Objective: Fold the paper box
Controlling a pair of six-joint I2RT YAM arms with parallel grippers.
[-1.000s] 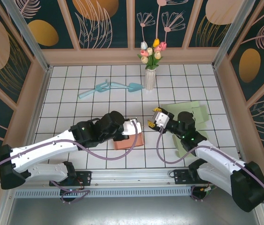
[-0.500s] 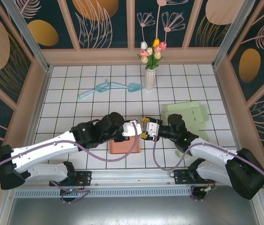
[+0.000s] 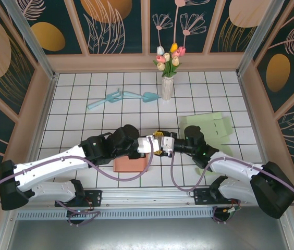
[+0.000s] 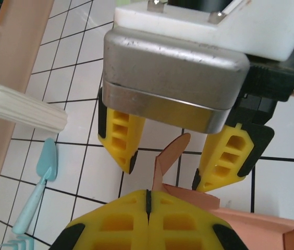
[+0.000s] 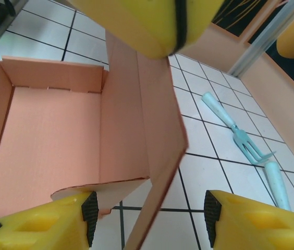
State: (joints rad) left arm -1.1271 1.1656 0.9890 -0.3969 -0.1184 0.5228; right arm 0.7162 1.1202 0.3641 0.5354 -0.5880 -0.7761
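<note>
The pink paper box [image 3: 129, 164] lies open on the tiles near the front, its tray [image 5: 48, 135] facing up. One flap [image 5: 152, 104] stands upright at its right end. My left gripper [image 3: 151, 141] is shut on the top of that flap; in the left wrist view its yellow fingertips [image 4: 148, 195] meet with the flap [image 4: 168, 156] rising from them. My right gripper [image 3: 160, 146] faces it, open, and its fingers [image 5: 89, 224] straddle the flap's lower edge without touching it. The right gripper [image 4: 163, 177] hangs open around the flap.
A light green paper sheet [image 3: 209, 127] lies to the right behind the right arm. A white vase of tulips [image 3: 167, 86] stands at the back centre. Blue garden tools [image 3: 121, 98] lie left of the vase, and the fork [image 5: 241, 138] lies farther to the left.
The right gripper has moved left and down until it straddles the flap held by the left gripper. The box has slid left and toward the front.
</note>
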